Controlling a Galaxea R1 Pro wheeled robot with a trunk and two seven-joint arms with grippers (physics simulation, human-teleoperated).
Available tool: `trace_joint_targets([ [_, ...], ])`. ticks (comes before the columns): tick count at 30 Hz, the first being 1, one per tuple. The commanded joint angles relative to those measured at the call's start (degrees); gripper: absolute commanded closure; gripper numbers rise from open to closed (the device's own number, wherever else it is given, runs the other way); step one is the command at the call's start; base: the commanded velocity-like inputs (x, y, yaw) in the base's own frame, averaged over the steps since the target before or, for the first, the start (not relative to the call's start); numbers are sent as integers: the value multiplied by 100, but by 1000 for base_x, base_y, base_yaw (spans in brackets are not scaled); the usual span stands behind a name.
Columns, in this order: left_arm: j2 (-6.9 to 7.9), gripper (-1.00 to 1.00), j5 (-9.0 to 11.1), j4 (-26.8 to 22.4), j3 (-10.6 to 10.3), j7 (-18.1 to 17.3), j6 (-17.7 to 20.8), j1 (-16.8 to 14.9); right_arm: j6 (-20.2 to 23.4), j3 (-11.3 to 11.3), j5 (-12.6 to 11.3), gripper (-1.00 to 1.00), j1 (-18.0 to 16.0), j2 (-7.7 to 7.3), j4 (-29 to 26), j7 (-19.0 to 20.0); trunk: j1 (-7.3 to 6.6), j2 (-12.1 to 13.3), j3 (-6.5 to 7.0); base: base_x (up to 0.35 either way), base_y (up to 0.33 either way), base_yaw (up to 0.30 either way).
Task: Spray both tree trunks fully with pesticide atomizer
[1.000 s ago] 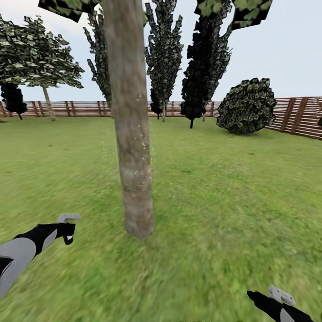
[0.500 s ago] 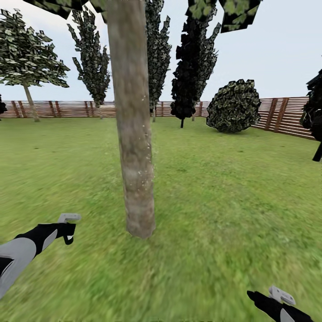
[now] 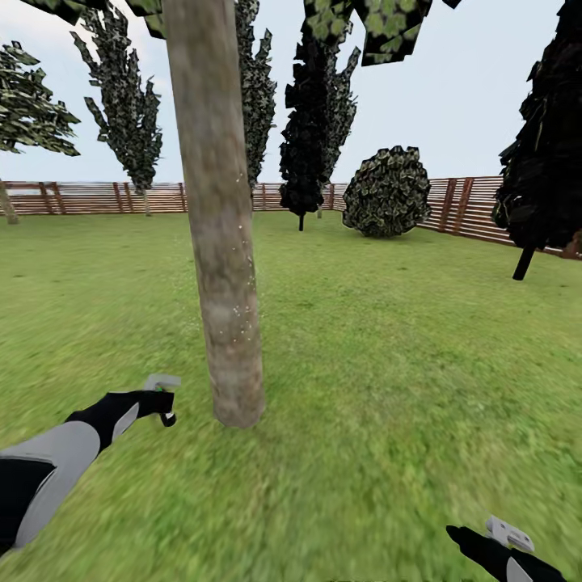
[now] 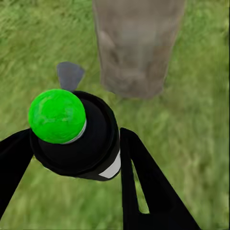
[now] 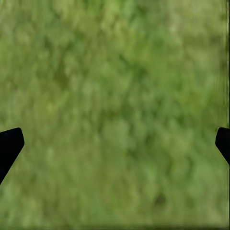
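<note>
Where lawn (image 3: pixel 388 364) meets slat fence (image 3: pixel 89 196), tree trunk (image 3: pixel 218 242) mid-grass

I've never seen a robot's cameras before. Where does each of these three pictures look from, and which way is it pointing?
Head view: from the robot's head, forward and down over the green lawn to the thick grey-brown tree trunk and slatted brown fence; both black arms show, left gripper and right gripper.
Left wrist view: along the left gripper, shut on the dark, green-capped pesticide atomizer, toward the trunk's base.
Right wrist view: facing grass between the right gripper's spread black fingertips.
Head and left wrist views share the trunk and the atomizer.
</note>
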Motion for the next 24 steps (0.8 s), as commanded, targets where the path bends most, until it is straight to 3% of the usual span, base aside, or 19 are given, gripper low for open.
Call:
trace_joint_targets([
  [1,-9,100,-36,-176,-34,-189,186,2,1,0,0,-100,0,0,-1,0,0,0,-1,-1,1,-272],
  [4,9,100,-230,-1240,-62,-752,1588,1,-2,0,0,-100,0,0,-1,0,0,0,-1,0,0,-153],
  [8,-9,100,-878,-2249,-57,-873,2892,-20,-2,1,13,-100,0,0,-6,0,0,0,-1,0,0,-24],
  [12,-34,100,-1048,-3383,-57,-904,4178,-64,-3,8,23,-100,0,0,-8,0,0,0,-1,0,0,-76],
  [16,-40,100,-1062,-3909,-64,-976,4596,-408,-3,2,20,-100,0,0,-8,0,0,0,-1,0,0,-238],
  [20,-8,100,-1074,-3953,-64,-1062,4641,-570,-4,0,18,-100,0,0,-8,0,0,0,-1,0,0,-245],
  [24,133,100,-1072,-3935,-64,-1066,4650,-864,-8,0,19,-100,0,0,-8,0,0,0,-1,0,0,-49],
])
